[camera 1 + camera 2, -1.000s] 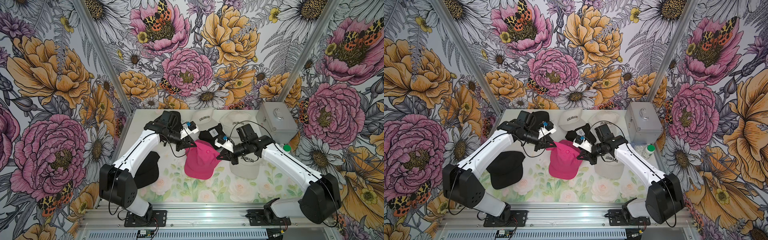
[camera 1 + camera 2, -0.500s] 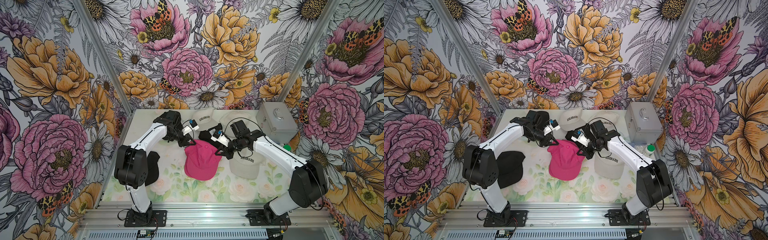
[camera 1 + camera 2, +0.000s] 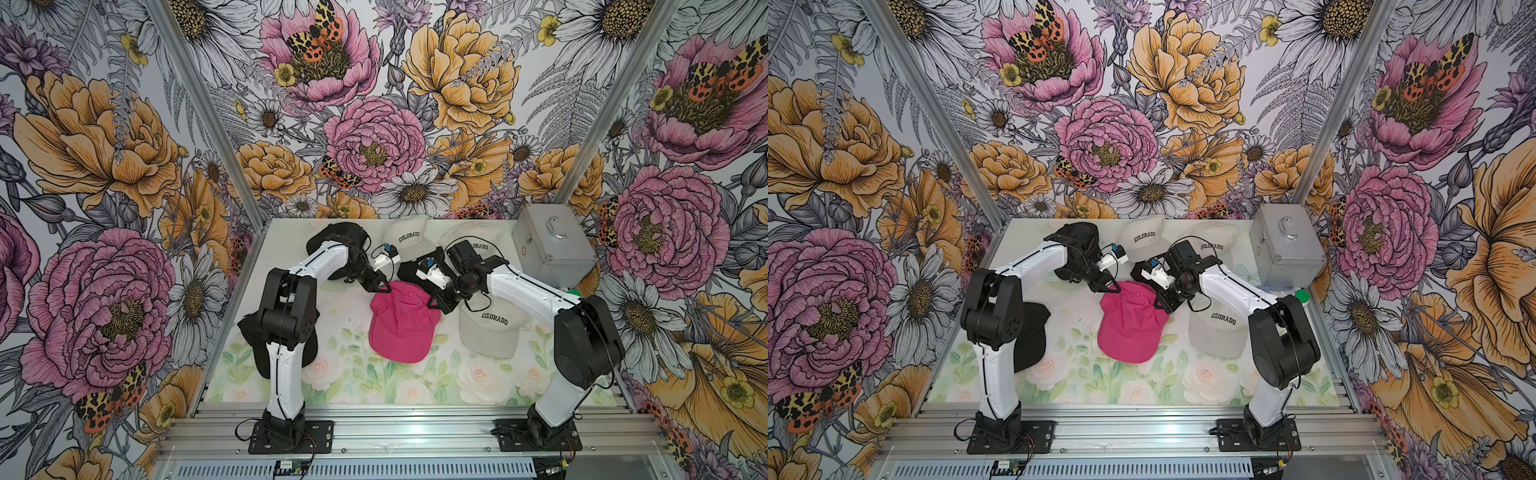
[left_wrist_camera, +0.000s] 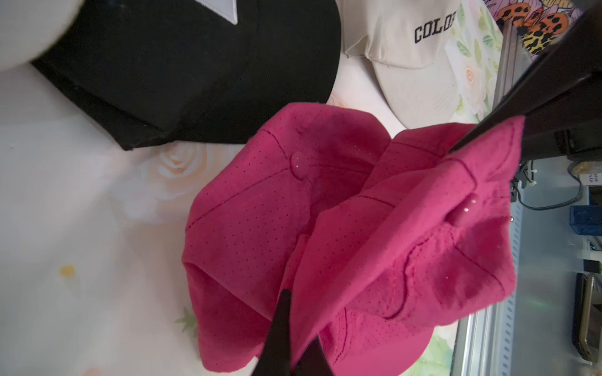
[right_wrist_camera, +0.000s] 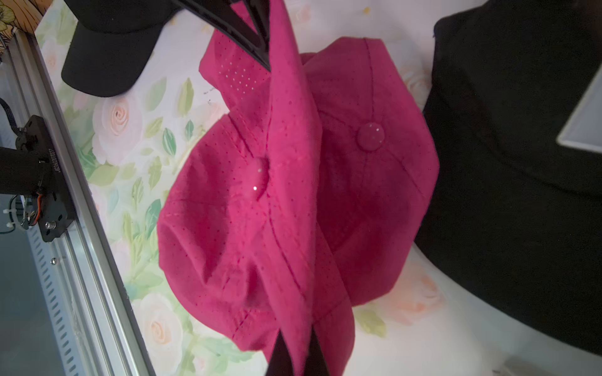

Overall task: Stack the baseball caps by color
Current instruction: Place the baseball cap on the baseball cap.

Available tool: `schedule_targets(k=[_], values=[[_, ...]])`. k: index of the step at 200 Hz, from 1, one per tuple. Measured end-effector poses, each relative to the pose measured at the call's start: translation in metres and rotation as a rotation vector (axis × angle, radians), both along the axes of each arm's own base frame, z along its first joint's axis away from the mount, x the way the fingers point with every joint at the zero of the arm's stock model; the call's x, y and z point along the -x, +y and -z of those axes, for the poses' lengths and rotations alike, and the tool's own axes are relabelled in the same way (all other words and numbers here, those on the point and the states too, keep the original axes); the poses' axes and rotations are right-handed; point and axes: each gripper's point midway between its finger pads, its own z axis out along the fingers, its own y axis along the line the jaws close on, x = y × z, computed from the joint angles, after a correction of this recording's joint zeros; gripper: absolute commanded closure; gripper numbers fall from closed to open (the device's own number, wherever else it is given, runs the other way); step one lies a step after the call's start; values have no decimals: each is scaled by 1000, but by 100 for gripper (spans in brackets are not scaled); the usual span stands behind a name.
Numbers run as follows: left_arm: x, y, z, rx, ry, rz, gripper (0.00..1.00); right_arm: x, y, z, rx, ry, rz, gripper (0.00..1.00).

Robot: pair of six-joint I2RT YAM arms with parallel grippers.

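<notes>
**Pink pair nearly stacked; black and cream still loose**

Left tool [image 3: 381, 288] and right tool [image 3: 432, 305], both pressed together, pinch the upper pink cap [image 4: 423, 244] between them, just above the lower pink cap [image 4: 247, 211]. Black caps [image 5: 107, 65] and cream caps [image 3: 490, 332] lie scattered around them, unstacked.

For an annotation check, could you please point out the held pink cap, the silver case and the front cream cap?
held pink cap [image 3: 404, 308]: top view, crown.
silver case [image 3: 550, 249]: top view, top face.
front cream cap [image 3: 490, 343]: top view, brim.
</notes>
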Motion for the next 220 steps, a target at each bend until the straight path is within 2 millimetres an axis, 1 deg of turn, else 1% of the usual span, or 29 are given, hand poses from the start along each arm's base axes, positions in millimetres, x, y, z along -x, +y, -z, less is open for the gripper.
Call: schedule_targets(k=[14, 41, 54, 59, 61, 67, 77, 86, 90, 97, 105, 110, 116, 118, 120, 122, 123, 126, 141, 154, 180, 192, 204, 212, 220], values=[[-2, 4, 4, -25, 3, -15, 92, -3, 3, 4, 7, 5, 14, 100], [-9, 10, 15, -89, 11, -50, 89, -11, 4, 15, 37, 10, 58, 99], [-15, 12, 21, -120, 14, -67, 80, -17, 3, 22, 56, 11, 88, 93], [-16, 12, 24, -132, 19, -77, 73, -19, 2, 24, 63, 9, 98, 91], [-17, 12, 26, -137, 14, -73, 71, -20, 2, 25, 65, 8, 105, 90], [-19, 13, 29, -153, 21, -84, 58, -22, 1, 26, 73, 4, 117, 83], [-20, 13, 34, -178, 24, -94, 47, -26, -2, 27, 88, -4, 143, 73], [-21, 15, 37, -199, 32, -113, 29, -30, -4, 26, 101, -27, 153, 64], [-22, 15, 38, -211, 26, -113, 24, -31, -5, 26, 104, -27, 168, 57], [-22, 17, 39, -227, 25, -122, 19, -34, -7, 24, 111, -40, 181, 49], [-24, 18, 40, -247, 27, -144, 15, -37, -8, 22, 116, -59, 191, 43], [-25, 18, 39, -257, 22, -151, 11, -37, -9, 20, 117, -66, 200, 39], [-26, 18, 38, -270, 18, -163, 7, -37, -11, 17, 117, -77, 209, 32], [-26, 19, 38, -276, 17, -170, 5, -37, -11, 16, 119, -83, 208, 29], [-26, 19, 37, -280, 21, -181, 4, -37, -11, 15, 118, -87, 206, 22], [-27, 19, 37, -288, 13, -181, 2, -37, -12, 14, 116, -86, 217, 8], [-27, 19, 37, -291, 11, -182, 2, -37, -12, 13, 115, -87, 220, 5], [-28, 20, 36, -298, 14, -200, 1, -37, -13, 12, 118, -99, 217, 1], [-34, 22, 27, -342, -18, -254, 1, -35, -20, 1, 119, -132, 249, 1], [-40, 27, 16, -383, -60, -313, 1, -33, -29, -10, 130, -168, 290, 1], [-48, 38, -18, -421, -161, -462, 1, -27, -46, -37, 115, -221, 406, 1], [-44, 42, -34, -401, -197, -529, 1, -21, -49, -51, 69, -221, 475, 1], [-33, 46, -48, -361, -212, -587, 1, -16, -50, -62, 9, -210, 540, 1], [-26, 45, -57, -315, -219, -624, 1, -13, -47, -68, -59, -195, 576, 1], [-19, 43, -65, -252, -220, -658, 1, -8, -43, -70, -122, -174, 600, 1]])
